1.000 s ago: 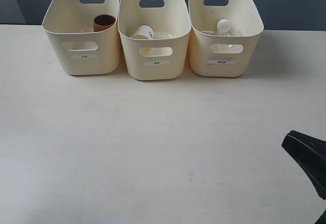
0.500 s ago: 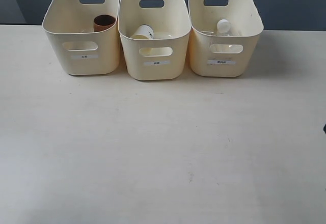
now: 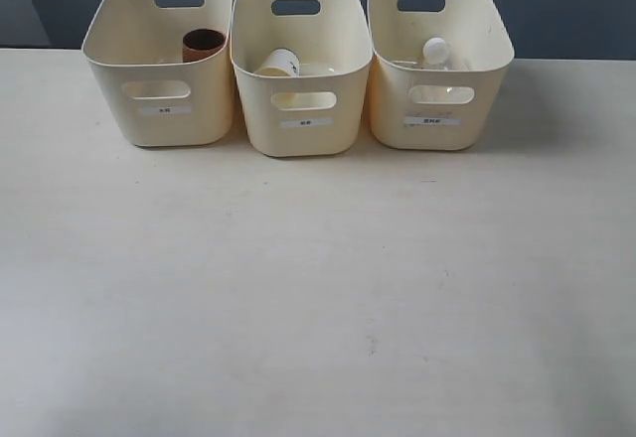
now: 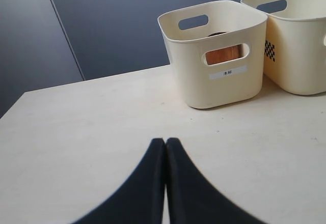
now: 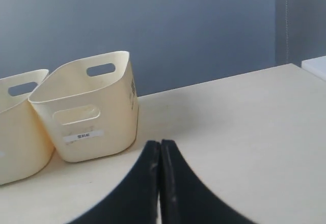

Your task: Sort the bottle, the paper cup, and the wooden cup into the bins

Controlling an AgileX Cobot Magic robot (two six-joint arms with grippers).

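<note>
Exterior view: three cream bins in a row along the far edge of a pale table [image 3: 318, 298], near 12 o'clock, the left and middle ones almost touching, the right one just beside the middle. Left bin [image 3: 159, 109] at about 11 o'clock, holding the wooden cup [image 3: 204, 44] upright against its right-hand wall, dark inside. Middle bin [image 3: 298, 124] at 12 o'clock, holding the paper cup [image 3: 277, 64] tipped over, mouth toward the front-left, a small dark print on its side. Right bin [image 3: 437, 99] at about 1 o'clock, holding the bottle [image 3: 435, 55], white cap uppermost, clear body hard to make out through the front handle cut-out. A small label on the front of each bin, below the cut-out; text too small to read here. No arm or gripper in this view.

Left wrist view: left gripper [image 4: 165, 142] clenched, black fingertips pressed together with nothing between them, low over the bare table and well apart from the bins. Left bin ahead of it, reddish-brown wood of the cup visible through the front cut-out. Part of the middle bin beside it, with a small black-and-white checkered mark on its side.

Right wrist view: right gripper [image 5: 160, 145] likewise pressed closed and empty, over bare table, near but clear of the right bin. Edge of the middle bin just beside that. Dark blue-grey wall [image 5: 168, 25] behind the table.
</note>
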